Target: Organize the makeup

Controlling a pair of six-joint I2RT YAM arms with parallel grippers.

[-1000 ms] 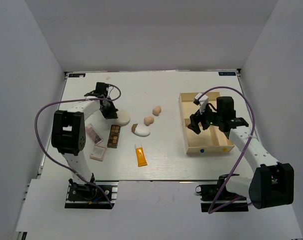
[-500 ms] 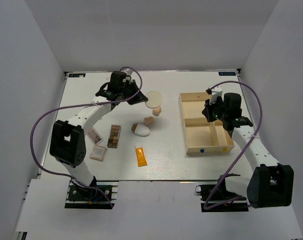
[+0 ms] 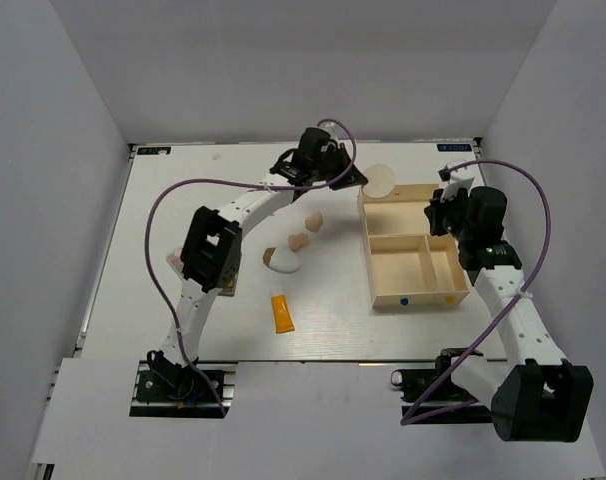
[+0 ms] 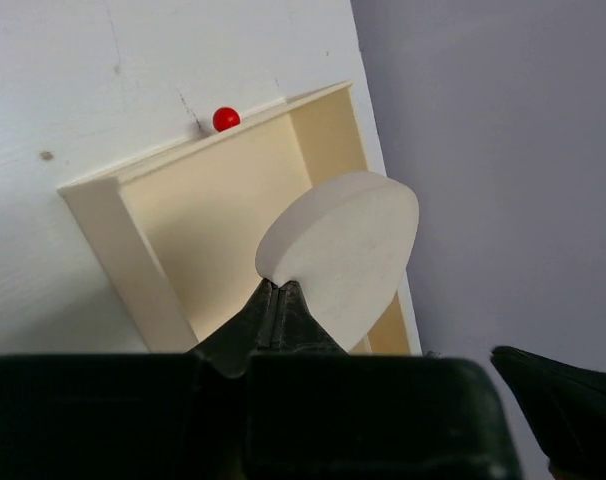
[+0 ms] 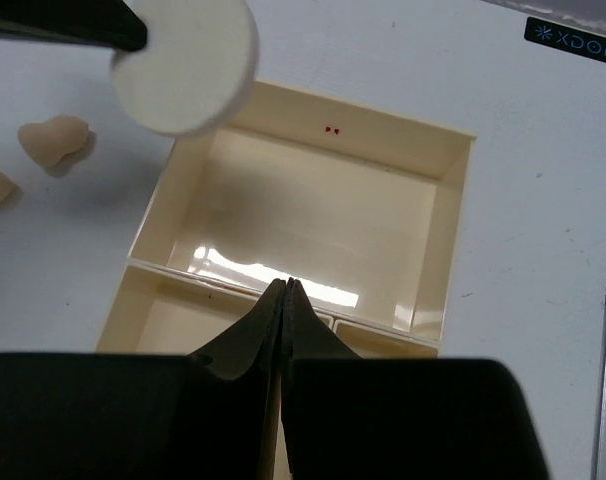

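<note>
puff held at the box corner, nothing stowed yet

your left gripper (image 4: 280, 292) is clamped on the edge of the round cream puff (image 4: 343, 250) and holds it in the air by the far left corner of the pale wooden box (image 3: 433, 298), not inside it. your right gripper (image 5: 285, 290) hangs over the box with its fingers pressed together on nothing. every compartment that shows looks bare, so i judge the task barely begun. on the surface lie a peach egg sponge (image 3: 314, 221), a second egg sponge (image 3: 298, 241), the teardrop sponge (image 3: 281, 261) and the orange tube (image 3: 281, 313). all of them are well apart from the box, and whatever sits under your left arm is hidden.
</note>
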